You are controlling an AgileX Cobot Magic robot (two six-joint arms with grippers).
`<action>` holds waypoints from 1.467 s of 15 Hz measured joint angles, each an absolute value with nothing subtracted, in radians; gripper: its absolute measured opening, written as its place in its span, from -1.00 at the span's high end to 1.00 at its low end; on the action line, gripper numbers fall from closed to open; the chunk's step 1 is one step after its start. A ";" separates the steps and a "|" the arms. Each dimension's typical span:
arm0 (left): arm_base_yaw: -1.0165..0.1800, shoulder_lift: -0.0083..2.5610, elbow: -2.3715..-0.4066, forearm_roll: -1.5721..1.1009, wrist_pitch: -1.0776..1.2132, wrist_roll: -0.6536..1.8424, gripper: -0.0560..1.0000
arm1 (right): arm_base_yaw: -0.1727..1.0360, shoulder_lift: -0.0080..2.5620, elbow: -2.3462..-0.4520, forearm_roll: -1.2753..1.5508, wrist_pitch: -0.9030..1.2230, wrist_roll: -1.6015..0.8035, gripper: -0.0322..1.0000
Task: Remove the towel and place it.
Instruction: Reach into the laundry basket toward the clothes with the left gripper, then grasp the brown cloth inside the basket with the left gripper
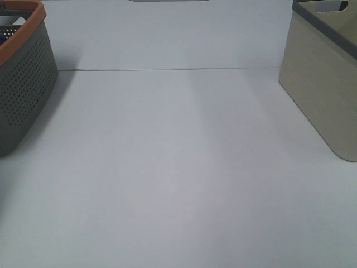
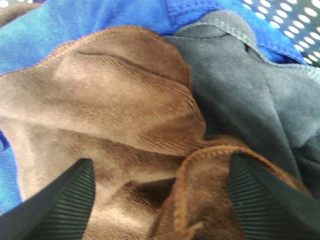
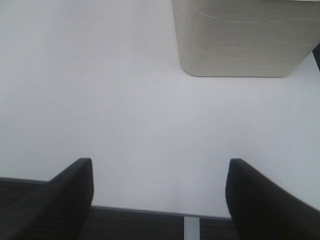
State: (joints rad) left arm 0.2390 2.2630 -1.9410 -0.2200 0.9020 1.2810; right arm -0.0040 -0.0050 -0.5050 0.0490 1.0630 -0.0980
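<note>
In the left wrist view my left gripper (image 2: pixel 160 200) is open, its two black ribbed fingers (image 2: pixel 65 200) spread over a crumpled brown towel (image 2: pixel 115 100). The brown towel lies on a blue towel (image 2: pixel 75 20) and beside a dark grey towel (image 2: pixel 250 95), inside the perforated basket. My right gripper (image 3: pixel 157 200) is open and empty over the bare white table (image 3: pixel 125 100) near its front edge. Neither gripper shows in the exterior high view.
A grey perforated basket with an orange rim (image 1: pixel 22 72) stands at the far left. A beige bin with a grey rim (image 1: pixel 323 72) stands at the far right, also in the right wrist view (image 3: pixel 240 40). The white table (image 1: pixel 178 167) lies between them.
</note>
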 joint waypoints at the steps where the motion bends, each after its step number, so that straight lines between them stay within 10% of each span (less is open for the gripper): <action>1: 0.239 2.263 -1.941 -0.217 0.909 1.283 -0.42 | -0.004 -0.005 -0.505 0.049 1.063 -0.098 -0.31; 5: 0.239 2.263 -1.941 -0.198 0.953 1.286 -0.39 | -0.004 -0.005 -0.505 0.049 1.063 -0.098 -0.31; 10: 0.239 2.263 -1.941 -0.181 0.951 1.255 0.29 | -0.004 -0.005 -0.505 0.049 1.063 -0.098 -0.31; 17: 0.239 2.263 -1.941 -0.179 0.949 1.211 0.37 | -0.004 -0.005 -0.505 0.049 1.063 -0.098 -0.31; 22: 0.239 2.263 -1.941 -0.172 0.928 1.237 0.89 | -0.004 -0.005 -0.505 0.049 1.063 -0.098 -0.31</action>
State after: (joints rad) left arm 0.2390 2.2630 -1.9410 -0.1720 0.9280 1.2370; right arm -0.0040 -0.0050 -0.5050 0.0490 1.0630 -0.0980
